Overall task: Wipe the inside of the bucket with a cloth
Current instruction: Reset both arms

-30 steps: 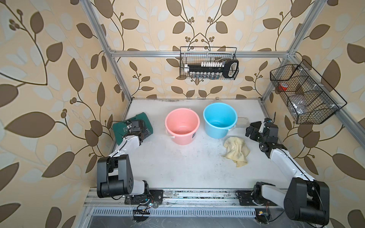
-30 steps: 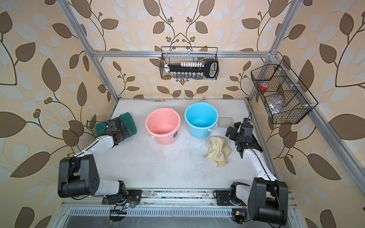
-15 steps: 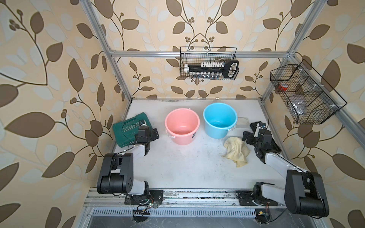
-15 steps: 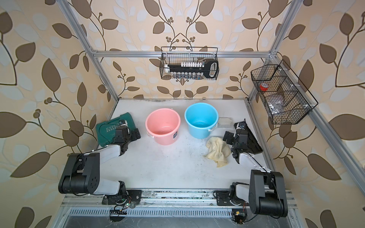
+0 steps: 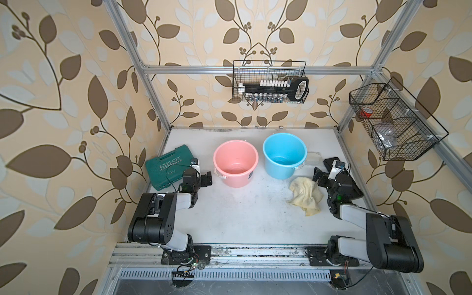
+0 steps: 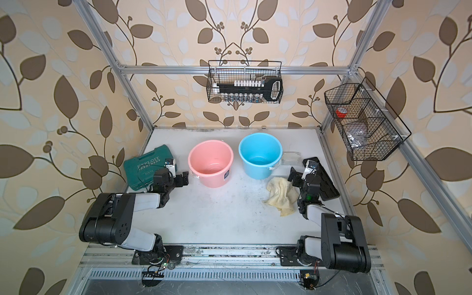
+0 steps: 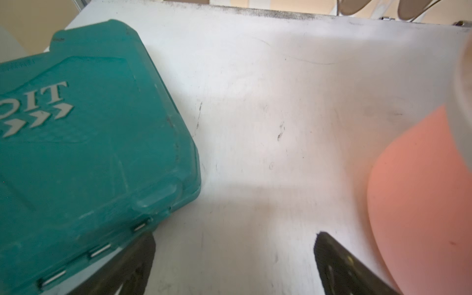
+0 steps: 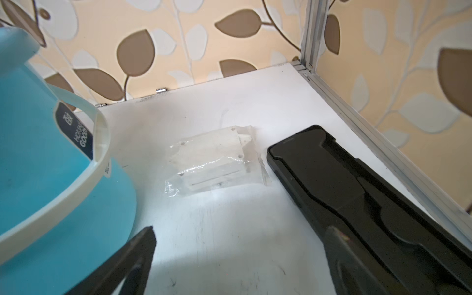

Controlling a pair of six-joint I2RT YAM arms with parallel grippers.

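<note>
the cloth (image 5: 305, 195) lies crumpled on the table (image 5: 250, 217) at 3 o'clock from its middle, just beside the right arm and at 5 o'clock from the blue bucket (image 5: 284, 155). only the top views show it. the right wrist view alone makes plain a clear plastic bag (image 8: 217, 161) of white parts and a long black tray (image 8: 370, 204). there the right gripper (image 8: 242, 233) is spread wide over bare table, gripping nothing. the left gripper (image 7: 233, 241) is likewise spread and grips nothing, between the green case (image 7: 89, 153) and the pink bucket (image 7: 421, 204), whose wall the frame cuts off. in both top views the pink bucket stands at 11 o'clock and the blue at 1, each showing a bare, faintly shiny floor. the back wire basket (image 5: 238, 76) holds a black rack of white pieces. the side wire basket (image 5: 413, 150) holds a red roll and something crumpled, hard to make out.
</note>
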